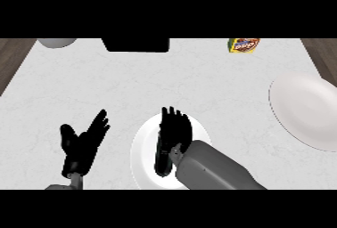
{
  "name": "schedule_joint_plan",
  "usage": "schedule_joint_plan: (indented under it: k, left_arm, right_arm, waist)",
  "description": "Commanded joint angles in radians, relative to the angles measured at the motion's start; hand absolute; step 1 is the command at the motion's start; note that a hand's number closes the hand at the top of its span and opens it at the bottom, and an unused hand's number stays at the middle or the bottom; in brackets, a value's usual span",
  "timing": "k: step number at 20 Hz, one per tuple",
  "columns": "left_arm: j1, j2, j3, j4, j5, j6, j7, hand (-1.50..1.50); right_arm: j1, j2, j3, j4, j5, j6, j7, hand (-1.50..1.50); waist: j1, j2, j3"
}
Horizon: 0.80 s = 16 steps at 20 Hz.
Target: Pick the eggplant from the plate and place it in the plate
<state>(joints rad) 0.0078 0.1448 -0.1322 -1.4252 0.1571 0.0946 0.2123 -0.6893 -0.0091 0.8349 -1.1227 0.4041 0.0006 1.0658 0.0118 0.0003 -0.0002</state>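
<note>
Over the near plate [145, 147], palm down: right hand [174, 129], fingers stretched flat and close together, pinching nothing visible. Placed so, likely, to close on the eggplant [162, 162], probably that dark long shape under the palm on the near plate, though hard to separate from the thumb. Left of the near plate, just beside it: left hand [82, 142], spread, fingers up, resting out of the way. Right of the near plate, well apart: far plate [306, 111], judged the goal. Beyond the near plate, at the back: grey bowl [56, 42], black box [135, 44], yellow packet [244, 45]. From near plate to far plate, nothing standing in the carry's path
</note>
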Motion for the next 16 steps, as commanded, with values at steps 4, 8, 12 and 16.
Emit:
schedule_joint_plan:
  k: [4,8,12,16]
  left_arm:
    - [-0.042,-0.019,0.018,0.026,-0.024,0.009,0.000,0.00]
    - [-0.002,-0.032,-0.005,0.023,-0.029,-0.020,-0.024,0.00]
    - [0.024,0.021,0.039,-0.035,0.003,-0.057,0.004,0.00]
    - [0.037,-0.041,-0.003,-0.006,-0.051,-0.009,-0.027,0.00]
  right_arm:
    - [0.017,0.009,0.005,0.117,-0.012,-0.028,-0.023,-1.50]
    - [-0.004,0.009,0.118,0.116,-0.100,-0.078,0.027,-1.50]
    - [-0.022,0.009,0.082,0.144,-0.119,0.061,-0.041,1.50]
    - [-0.031,0.009,0.117,0.158,-0.064,0.048,-0.063,1.50]
  waist:
    - [-0.002,0.001,0.000]
    - [0.011,0.002,0.000]
    - [0.009,0.001,0.000]
    - [0.003,0.001,0.000]
